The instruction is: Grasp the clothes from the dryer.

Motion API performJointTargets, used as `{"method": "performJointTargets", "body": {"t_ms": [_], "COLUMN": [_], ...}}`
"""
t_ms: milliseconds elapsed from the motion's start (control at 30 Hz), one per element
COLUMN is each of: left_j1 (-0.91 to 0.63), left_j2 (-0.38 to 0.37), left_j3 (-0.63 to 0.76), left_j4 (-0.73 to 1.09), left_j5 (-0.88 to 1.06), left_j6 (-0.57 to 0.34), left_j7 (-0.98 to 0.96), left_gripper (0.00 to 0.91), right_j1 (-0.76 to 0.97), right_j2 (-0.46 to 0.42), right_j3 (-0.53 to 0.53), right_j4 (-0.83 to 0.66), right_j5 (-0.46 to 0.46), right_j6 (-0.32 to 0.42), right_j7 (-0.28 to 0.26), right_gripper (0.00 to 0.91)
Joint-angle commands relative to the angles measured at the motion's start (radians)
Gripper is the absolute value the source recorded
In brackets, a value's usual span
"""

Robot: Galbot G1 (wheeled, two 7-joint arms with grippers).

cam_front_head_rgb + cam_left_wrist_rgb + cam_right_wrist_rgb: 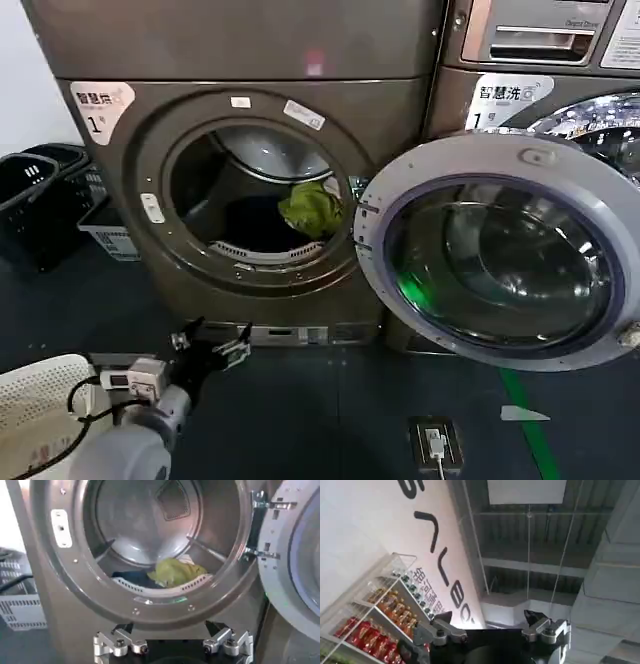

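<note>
Looks like the approach step: left gripper (pixel 212 345) hangs with fingers spread wide, low at 7 o'clock from the dryer (pixel 255 185) opening. Yellow-green garment (pixel 311 208) sits at the drum's 4 o'clock, the dark navy garment (pixel 252 222) beside it, so next comes a lift and reach inside. The left wrist view gives a straight look into the drum; right gripper (pixel 495 628), also wide apart, points at a ceiling and a snack shelf (pixel 380 615)

Dryer (pixel 150 200) porthole (pixel 255 190) unobstructed; open door (pixel 500 250) flanks its right

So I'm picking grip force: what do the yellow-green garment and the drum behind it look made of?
The yellow-green garment looks like soft, matte, crumpled fabric, probably thin knit. The drum looks like brushed metal, likely stainless steel, with a dull sheen and perforated lip. The left hand is open, outside the dryer.
</note>
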Motion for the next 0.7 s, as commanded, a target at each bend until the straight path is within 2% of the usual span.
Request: {"method": "performJointTargets", "body": {"t_ms": [33,433,700], "left_j1": [-0.001,0.007,-0.039], "left_j2": [0.001,0.007,0.019], "left_j3": [-0.001,-0.002,0.004], "left_j4": [-0.001,-0.010,-0.001], "left_j5": [0.000,-0.001,-0.031], "left_j6": [0.049,0.049,0.023], "left_j7": [0.000,0.000,0.002], "left_gripper": [0.907,0.907,0.907], "right_j1": [0.000,0.007,0.000], "right_j2": [-0.001,0.008,0.022], "right_j3": [0.001,-0.008,-0.015], "right_j4": [0.000,0.009,0.024], "right_j5": [0.003,0.007,0.000], "right_j6": [0.001,0.005,0.003], "right_j7": [0.000,0.000,0.019], "right_gripper": [0.907,0.907,0.907]}}
